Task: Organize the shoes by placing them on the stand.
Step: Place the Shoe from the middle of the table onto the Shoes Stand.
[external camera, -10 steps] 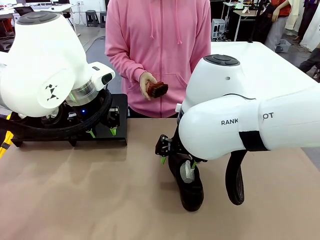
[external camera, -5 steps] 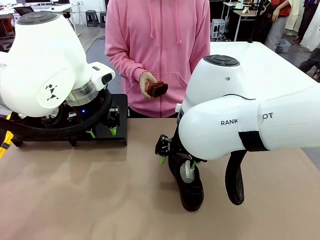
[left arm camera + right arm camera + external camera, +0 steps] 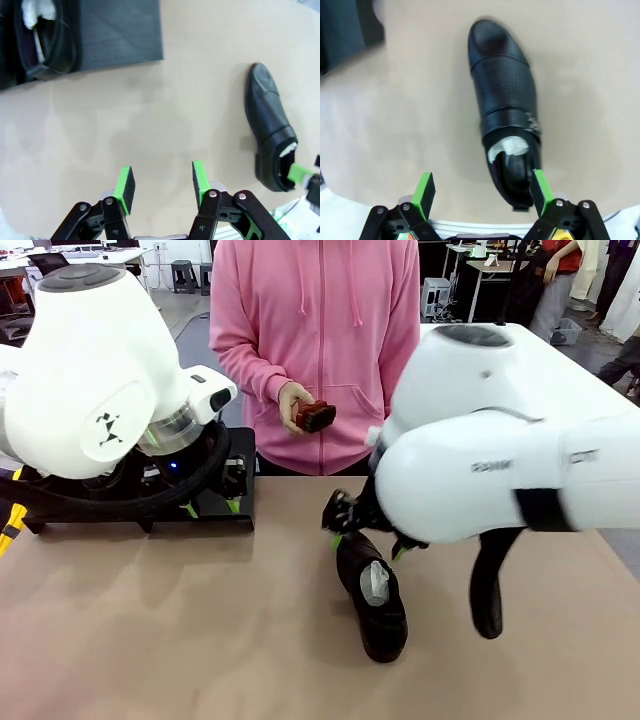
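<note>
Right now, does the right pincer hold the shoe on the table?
No, the right pincer is open above the shoe, which lies on the table.

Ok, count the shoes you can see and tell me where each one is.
3. One shoe lies on the table under the open right gripper. Two more shoes sit on the stand. The arms may hide more.

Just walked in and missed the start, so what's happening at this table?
Two robot arms are sorting black shoes onto a low black stand. The right gripper, jaws wide open, hovers over a shoe lying on the table, one pad beside its heel, holding nothing. The left gripper hangs part open and empty near the stand, where two other shoes already sit. A person across the table holds a small brown object.
</note>
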You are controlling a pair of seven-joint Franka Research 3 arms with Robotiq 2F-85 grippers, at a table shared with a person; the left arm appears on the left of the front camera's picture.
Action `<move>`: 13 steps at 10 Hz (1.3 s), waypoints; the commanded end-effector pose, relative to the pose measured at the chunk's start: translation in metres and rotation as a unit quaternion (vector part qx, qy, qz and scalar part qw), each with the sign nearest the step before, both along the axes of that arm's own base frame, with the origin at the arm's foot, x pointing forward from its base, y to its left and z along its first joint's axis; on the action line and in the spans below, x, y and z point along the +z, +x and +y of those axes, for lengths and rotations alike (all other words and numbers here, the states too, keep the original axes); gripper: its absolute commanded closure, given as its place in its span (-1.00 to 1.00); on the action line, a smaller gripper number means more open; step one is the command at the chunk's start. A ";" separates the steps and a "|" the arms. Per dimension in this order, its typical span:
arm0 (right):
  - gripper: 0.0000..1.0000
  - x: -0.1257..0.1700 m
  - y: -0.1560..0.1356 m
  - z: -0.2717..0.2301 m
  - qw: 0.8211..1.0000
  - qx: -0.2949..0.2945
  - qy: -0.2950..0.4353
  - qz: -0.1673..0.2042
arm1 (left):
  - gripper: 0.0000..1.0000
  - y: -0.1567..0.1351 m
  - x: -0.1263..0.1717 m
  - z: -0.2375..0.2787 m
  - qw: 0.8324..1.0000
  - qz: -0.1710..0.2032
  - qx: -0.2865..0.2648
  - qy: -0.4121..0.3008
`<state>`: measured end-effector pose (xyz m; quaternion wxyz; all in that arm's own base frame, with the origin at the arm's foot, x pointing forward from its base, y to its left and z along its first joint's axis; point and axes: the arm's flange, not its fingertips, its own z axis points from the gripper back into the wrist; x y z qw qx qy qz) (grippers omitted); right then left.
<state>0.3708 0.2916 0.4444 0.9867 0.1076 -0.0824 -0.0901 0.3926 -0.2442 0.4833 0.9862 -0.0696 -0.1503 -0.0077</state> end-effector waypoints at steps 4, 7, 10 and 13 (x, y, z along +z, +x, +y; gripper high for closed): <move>-1.00 0.032 0.010 -0.135 0.980 -0.194 0.007 -0.032 | -0.22 -0.062 -0.037 -0.060 0.994 -0.010 0.102 -0.027; -1.00 0.034 0.014 -0.156 0.980 -0.195 0.008 -0.034 | -0.22 -0.080 -0.056 -0.108 0.982 0.030 0.174 -0.070; -1.00 0.034 0.014 -0.156 0.980 -0.195 0.008 -0.034 | -0.22 -0.086 -0.060 -0.159 0.988 0.063 0.126 -0.067; -1.00 0.034 0.014 -0.156 0.980 -0.195 0.008 -0.034 | -0.22 -0.076 -0.073 -0.186 0.993 0.045 0.095 -0.059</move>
